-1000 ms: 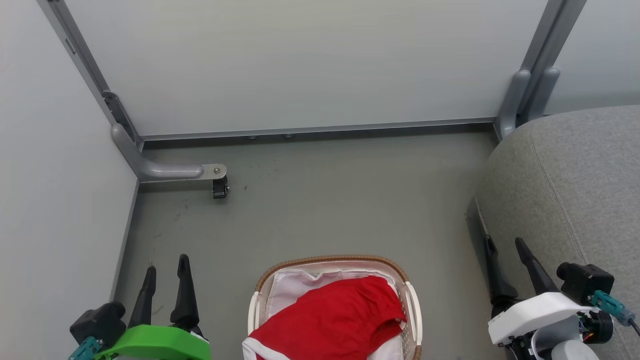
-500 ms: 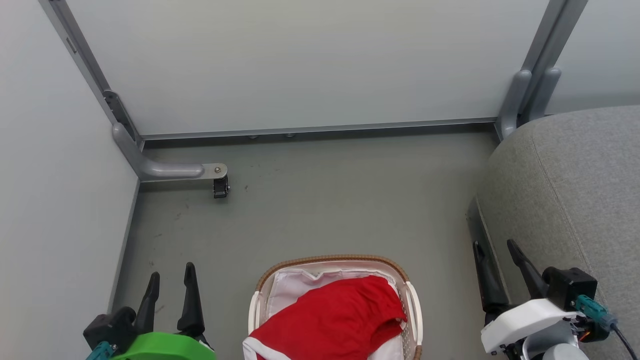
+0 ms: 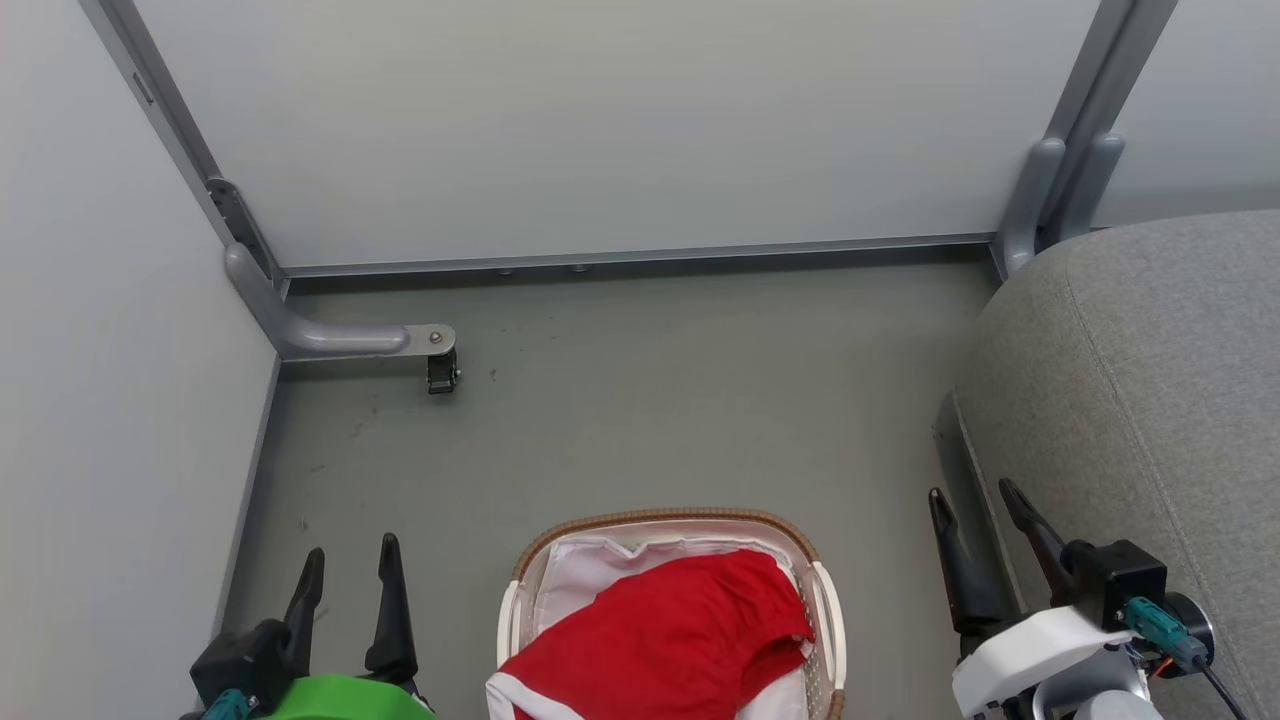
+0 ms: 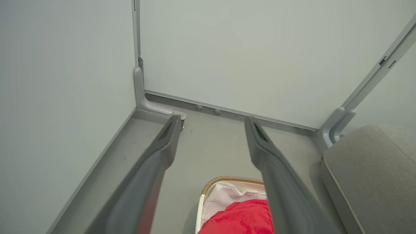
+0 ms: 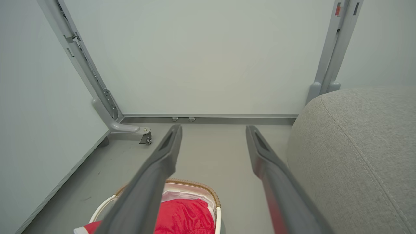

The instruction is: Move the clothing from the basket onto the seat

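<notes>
Red clothing (image 3: 665, 640) with a white hem lies heaped in the cream basket (image 3: 660, 522), which has a brown woven rim and white lining and stands on the floor at the bottom centre. The grey seat (image 3: 1150, 380) fills the right side. My left gripper (image 3: 350, 565) hangs open to the left of the basket, nothing between its fingers. My right gripper (image 3: 975, 505) stands open between the basket and the seat's edge, also empty. The left wrist view shows the clothing (image 4: 239, 219) and basket (image 4: 227, 179) below the open fingers; the right wrist view shows clothing (image 5: 183, 217), basket (image 5: 195, 184) and seat (image 5: 357, 146).
Pale partition panels wall in the left and far sides. A grey metal foot with a small castor (image 3: 440, 372) sticks out onto the grey floor (image 3: 650, 400) at the far left. A grey post (image 3: 1050, 190) stands at the seat's far corner.
Both grippers have drawn back toward the bottom of the head view; the right one has also shifted left, off the seat's edge. Basket and clothing lie as before.
</notes>
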Controlling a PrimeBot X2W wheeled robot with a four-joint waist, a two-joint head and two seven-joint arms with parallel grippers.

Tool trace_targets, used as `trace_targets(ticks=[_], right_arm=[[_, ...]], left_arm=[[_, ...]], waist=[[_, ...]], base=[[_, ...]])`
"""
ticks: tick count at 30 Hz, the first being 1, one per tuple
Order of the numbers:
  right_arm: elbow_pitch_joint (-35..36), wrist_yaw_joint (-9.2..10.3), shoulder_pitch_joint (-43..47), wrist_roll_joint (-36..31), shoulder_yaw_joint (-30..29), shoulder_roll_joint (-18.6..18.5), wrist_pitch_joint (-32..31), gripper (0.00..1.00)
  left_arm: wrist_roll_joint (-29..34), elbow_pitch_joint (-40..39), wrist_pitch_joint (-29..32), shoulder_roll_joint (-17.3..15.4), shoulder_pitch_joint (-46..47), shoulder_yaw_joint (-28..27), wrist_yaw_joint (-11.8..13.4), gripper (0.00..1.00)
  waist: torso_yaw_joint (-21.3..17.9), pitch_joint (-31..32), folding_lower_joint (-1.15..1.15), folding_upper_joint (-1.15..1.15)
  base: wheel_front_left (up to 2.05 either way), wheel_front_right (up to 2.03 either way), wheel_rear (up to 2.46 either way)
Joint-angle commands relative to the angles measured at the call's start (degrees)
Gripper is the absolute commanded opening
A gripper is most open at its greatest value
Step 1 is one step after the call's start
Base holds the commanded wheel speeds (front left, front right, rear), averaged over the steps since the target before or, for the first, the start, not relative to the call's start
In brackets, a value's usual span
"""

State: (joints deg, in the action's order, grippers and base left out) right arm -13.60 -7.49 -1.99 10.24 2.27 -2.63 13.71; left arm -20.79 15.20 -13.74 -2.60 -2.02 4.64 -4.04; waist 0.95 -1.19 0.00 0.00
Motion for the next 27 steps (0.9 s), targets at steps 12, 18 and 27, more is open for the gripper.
trace_targets(ticks=[12,18,27], right_arm=[[-0.29,0.00,0.71,-4.86,0.62,-0.42,1.60,1.00],[-0.35,0.00,0.61,-4.62,0.54,-0.41,1.59,1.00],[-0.38,0.00,0.58,-4.48,0.34,-0.40,1.59,1.00]], left_arm=[[4.15,1.17,-1.56,-0.47,-1.26,0.39,0.56,1.00],[3.70,1.43,-1.43,-0.46,-1.10,0.33,0.44,1.00],[3.51,1.67,-1.43,-0.46,-0.99,0.44,0.46,1.00]], waist=[[0.07,0.00,0.00,0.00],[0.01,0.01,0.00,0.00],[0.05,0.07,0.00,0.00]], base=[[0.00,0.00,0.00],[0.00,0.00,0.00],[0.00,0.00,0.00]])
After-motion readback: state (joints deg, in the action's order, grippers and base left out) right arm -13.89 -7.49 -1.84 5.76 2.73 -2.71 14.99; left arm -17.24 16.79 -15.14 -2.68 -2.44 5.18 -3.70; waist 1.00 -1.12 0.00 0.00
